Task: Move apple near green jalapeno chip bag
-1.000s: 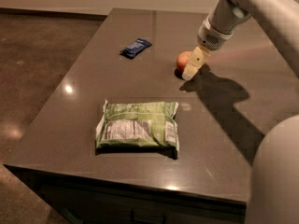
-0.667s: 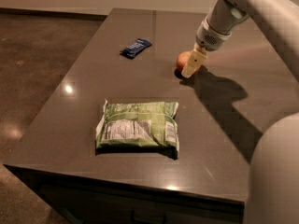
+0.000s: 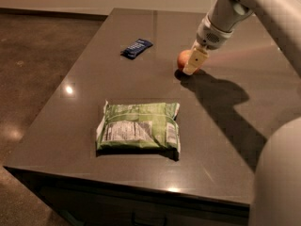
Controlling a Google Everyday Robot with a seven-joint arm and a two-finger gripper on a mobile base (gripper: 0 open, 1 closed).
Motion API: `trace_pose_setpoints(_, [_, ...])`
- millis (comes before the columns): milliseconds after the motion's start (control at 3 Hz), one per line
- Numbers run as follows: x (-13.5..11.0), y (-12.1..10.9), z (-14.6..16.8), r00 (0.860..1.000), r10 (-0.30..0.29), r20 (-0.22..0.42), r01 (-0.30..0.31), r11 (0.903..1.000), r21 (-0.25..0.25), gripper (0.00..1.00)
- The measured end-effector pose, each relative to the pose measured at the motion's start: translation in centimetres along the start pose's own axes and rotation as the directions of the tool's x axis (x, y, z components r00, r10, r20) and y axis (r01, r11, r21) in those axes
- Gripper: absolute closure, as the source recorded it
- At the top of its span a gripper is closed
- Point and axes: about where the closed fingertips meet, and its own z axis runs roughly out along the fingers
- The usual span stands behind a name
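Observation:
The apple [image 3: 182,59], small and red-orange, sits on the dark grey table [image 3: 141,79] at the far right of the middle. My gripper [image 3: 193,63] is down at the apple's right side, touching or almost touching it, and its cream tip covers part of the apple. The green jalapeno chip bag [image 3: 138,127] lies flat near the table's front edge, label panel up, well apart from the apple, towards the front left of it.
A small dark-blue wrapped packet [image 3: 137,48] lies on the table at the back left of the apple. My arm [image 3: 225,13] comes in from the upper right and casts a large shadow to the right of the apple. The table's front edge is close to the bag.
My gripper has shifted slightly at the apple's side. The apple, the bag and the packet have stayed where they were.

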Motion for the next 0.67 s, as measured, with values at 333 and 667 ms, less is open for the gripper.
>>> trace_pose_setpoints(333, [-1.5, 2.1, -1.0, 0.993, -0.113, 0.017, 0.114, 0.9932, -0.025, 1.0])
trace_pose_setpoints(667, [-2.8, 4.9, -1.3, 0.96, -0.279, 0.041, 0.281, 0.9573, -0.068, 1.0])
